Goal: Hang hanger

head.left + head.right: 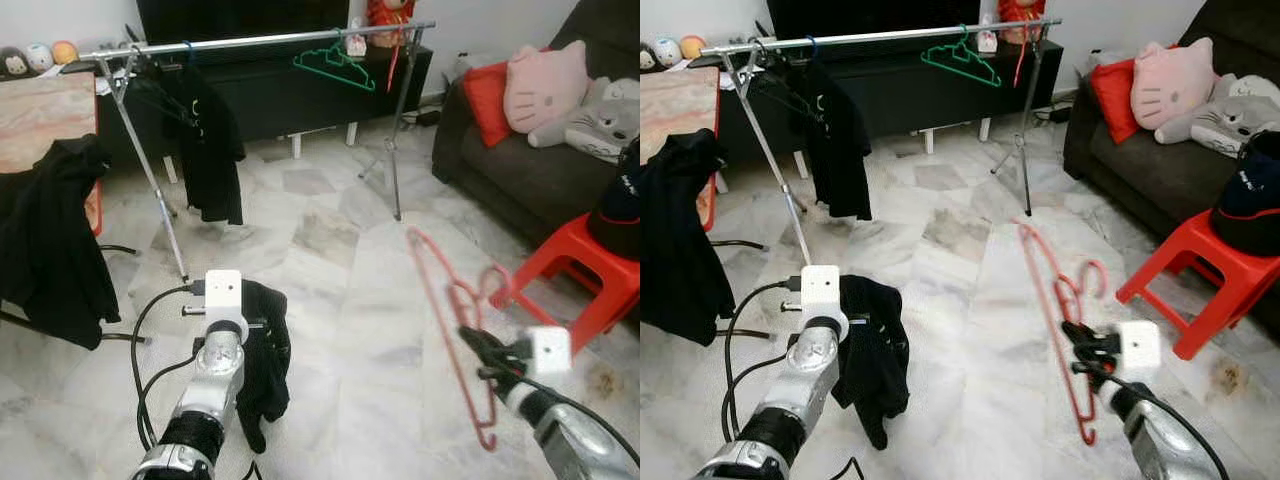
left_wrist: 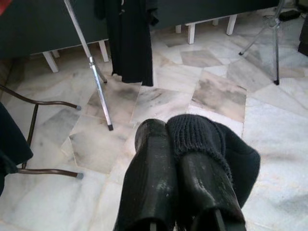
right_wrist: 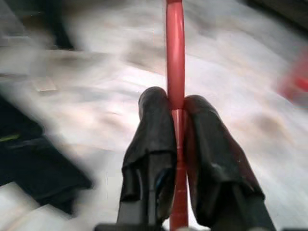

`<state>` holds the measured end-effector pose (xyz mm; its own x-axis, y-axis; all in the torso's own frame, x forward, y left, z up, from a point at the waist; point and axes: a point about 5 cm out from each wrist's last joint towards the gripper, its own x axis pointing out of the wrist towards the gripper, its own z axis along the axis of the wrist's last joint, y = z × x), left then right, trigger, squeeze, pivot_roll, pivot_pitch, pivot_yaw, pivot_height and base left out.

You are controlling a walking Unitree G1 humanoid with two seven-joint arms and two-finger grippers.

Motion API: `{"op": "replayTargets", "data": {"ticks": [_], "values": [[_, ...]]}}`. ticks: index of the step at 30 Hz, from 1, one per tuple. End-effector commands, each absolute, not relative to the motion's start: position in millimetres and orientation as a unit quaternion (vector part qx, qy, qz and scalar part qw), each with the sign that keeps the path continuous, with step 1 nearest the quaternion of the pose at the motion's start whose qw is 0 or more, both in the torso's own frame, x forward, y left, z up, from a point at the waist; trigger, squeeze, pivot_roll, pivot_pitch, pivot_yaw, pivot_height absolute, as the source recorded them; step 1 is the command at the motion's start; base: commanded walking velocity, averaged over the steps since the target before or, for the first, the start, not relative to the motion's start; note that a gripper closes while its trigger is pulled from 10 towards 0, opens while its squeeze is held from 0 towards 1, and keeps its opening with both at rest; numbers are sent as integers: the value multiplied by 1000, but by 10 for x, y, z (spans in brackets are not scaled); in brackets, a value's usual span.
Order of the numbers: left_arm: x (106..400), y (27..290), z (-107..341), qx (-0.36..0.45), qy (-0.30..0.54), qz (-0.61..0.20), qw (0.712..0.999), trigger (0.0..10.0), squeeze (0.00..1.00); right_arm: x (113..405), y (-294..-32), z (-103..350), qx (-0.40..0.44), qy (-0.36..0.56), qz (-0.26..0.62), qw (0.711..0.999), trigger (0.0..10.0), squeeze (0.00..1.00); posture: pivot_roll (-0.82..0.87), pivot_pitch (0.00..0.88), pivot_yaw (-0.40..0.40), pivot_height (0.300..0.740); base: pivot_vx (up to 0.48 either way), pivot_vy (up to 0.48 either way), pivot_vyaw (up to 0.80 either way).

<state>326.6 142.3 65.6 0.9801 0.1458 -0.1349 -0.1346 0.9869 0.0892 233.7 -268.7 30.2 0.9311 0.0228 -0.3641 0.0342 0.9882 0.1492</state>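
Left eye view: the right gripper (image 1: 478,352) is clenched on a thin red plastic clothes hanger (image 1: 452,300), held up over the marble floor (image 1: 340,300) beside the red plastic stool (image 1: 580,270). The hook curls toward the stool and the frame slants down past the gripper. The long silver clothes rail (image 1: 250,41) stands well apart, across the room, with a green wire hanger (image 1: 335,65) and a black garment (image 1: 205,140) already on it.

Right eye view: the left gripper (image 1: 855,325) holds a black knitted cloth (image 1: 875,360) that droops limp toward the floor.

Left wrist view: the black fingers (image 2: 154,183) are pressed together on the ribbed edge of the knitted cloth; a leg of the rail stands ahead.

Right wrist view: blurred, yet the two fingers (image 3: 151,144) plainly pinch the red bar between them.

Handling, as I judge it: light, stiff, slick and springy; likely to swing or twist in a narrow pinch. A hold close under the hook would steady it.

Next, as I judge it: carry it to the rail and lift the hook over.
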Motion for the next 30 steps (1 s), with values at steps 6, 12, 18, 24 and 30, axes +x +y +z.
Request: {"op": "replayTargets", "data": {"ticks": [6, 12, 18, 24, 30], "values": [[3268, 1279, 878, 21, -2, 21, 1000, 10000, 0, 1899, -2948, -363, 55, 329, -179, 925, 10000, 0, -107, 0, -20, 740, 0, 0, 0], [3189, 1145, 948, -18, -26, -26, 999, 10000, 0, 1454, -2746, -751, 74, 435, -203, 874, 10000, 0, -84, 0, -8, 740, 0, 0, 0], [3066, 1009, 996, -59, -37, -72, 995, 10000, 0, 1282, -2570, -893, 99, 450, -250, 852, 10000, 0, -80, 0, 8, 740, 0, 0, 0], [3008, 939, 943, -72, -25, -82, 994, 10000, 0, 1258, -2495, -932, 81, 469, -248, 844, 10000, 0, -78, 0, 2, 740, 0, 0, 0], [3009, 917, 994, -74, -28, -91, 993, 10000, 0, 1264, -2452, -943, 65, 472, -233, 848, 10000, 0, -73, 0, 0, 740, 0, 0, 0]]}}
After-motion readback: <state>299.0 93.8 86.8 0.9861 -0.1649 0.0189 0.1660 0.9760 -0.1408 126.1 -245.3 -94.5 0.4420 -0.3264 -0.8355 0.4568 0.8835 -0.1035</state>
